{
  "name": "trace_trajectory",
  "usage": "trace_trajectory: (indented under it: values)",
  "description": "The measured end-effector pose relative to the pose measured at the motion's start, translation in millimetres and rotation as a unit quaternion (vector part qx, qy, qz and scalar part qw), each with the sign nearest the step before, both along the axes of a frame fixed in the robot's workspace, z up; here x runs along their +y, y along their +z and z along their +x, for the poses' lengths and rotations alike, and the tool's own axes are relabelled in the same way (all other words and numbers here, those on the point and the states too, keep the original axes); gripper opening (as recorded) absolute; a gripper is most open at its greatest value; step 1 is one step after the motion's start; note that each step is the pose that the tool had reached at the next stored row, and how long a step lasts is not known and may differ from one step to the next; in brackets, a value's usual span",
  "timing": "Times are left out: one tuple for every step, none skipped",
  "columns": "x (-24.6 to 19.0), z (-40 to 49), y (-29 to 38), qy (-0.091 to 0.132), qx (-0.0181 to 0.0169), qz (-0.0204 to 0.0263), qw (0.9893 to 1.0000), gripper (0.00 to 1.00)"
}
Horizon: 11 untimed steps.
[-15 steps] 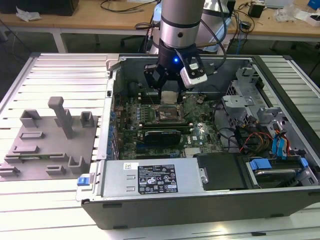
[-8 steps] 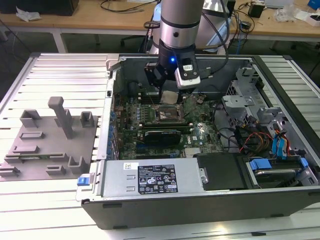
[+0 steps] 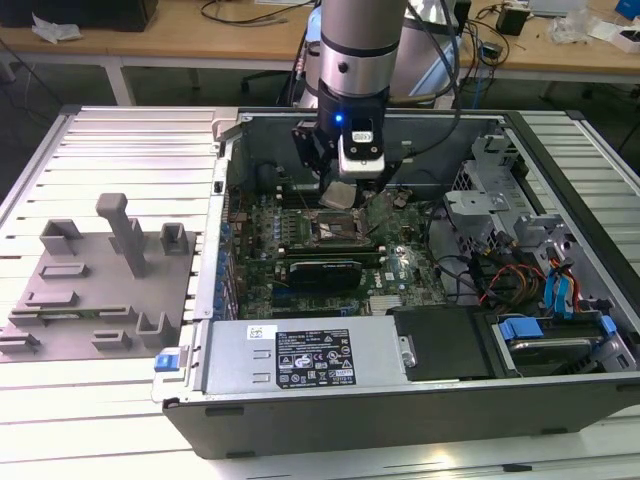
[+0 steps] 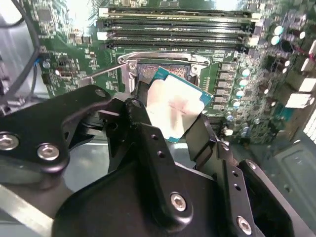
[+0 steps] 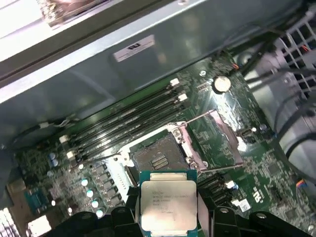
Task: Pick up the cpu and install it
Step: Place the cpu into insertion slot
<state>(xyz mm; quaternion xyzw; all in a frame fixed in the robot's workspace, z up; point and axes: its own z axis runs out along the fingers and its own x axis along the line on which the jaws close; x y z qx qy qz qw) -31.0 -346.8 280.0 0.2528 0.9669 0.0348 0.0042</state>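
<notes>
At the left of the exterior view, a grey plastic fixture block [image 3: 95, 290] with upright posts lies on the pale ribbed metal table [image 3: 130, 150]. To its right stands the open dark-grey computer case [image 3: 400, 420]. A silver power supply box [image 3: 300, 358] runs along the case's lower edge, and the green motherboard [image 3: 265, 240] lies above it in the frame. The silver robot arm [image 3: 355, 50] reaches down from the top centre into the case.

The cpu [image 3: 340, 195] is a small flat square chip with a silvery-grey metal top and a thin teal-green rim. It hangs tilted under the arm, just above the black square socket [image 3: 335, 232] and apart from it. In the second wrist view its top shines pale, and the green rim shows along two edges. The black gripper [image 4: 171, 118] is about half open around the chip, and its two black fingers [image 4: 143, 111] press on opposite edges, so the chip sits between the fingertips. In the first wrist view the bare socket lies beyond the held chip, with its hinged metal frame [image 5: 217, 133] open beside it. Long black memory slots [image 5: 123, 116] run nearby.

At the right of the exterior view are a grey metal drive cage [image 3: 490, 190] and blue plastic tabs [image 3: 520, 328].
</notes>
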Motion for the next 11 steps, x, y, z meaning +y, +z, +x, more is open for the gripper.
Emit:
trace_trajectory:
  values:
    - [0.0,0.0,-0.1,-0.018,0.0,0.0,0.9998,0.55]
    - [0.0,0.0,-0.2,-0.026,0.0,0.0,0.9997,0.55]
    - [0.0,0.0,-0.2,-0.035,0.0,0.0,0.9994,0.55]
    - [0.0,0.0,-0.3,-0.047,0.0,0.0,0.9989,0.55]
    - [0.0,0.0,-0.3,-0.055,0.0,0.0,0.9985,0.55]
    - [0.0,0.0,-0.4,-0.067,0.0,0.0,0.9977,0.55]
    - [0.0,0.0,-0.5,-0.076,0.0,0.0,0.9971,0.55]
    - [0.0,0.0,-0.5,-0.083,0.0,0.0,0.9965,0.55]
    - [0.0,0.0,-0.6,-0.093,0.0,0.0,0.9957,0.55]
    - [0.0,0.0,-0.7,-0.108,0.0,0.0,0.9942,0.55]
    - [0.0,0.0,-0.7,-0.119,0.0,0.0,0.9929,0.55]
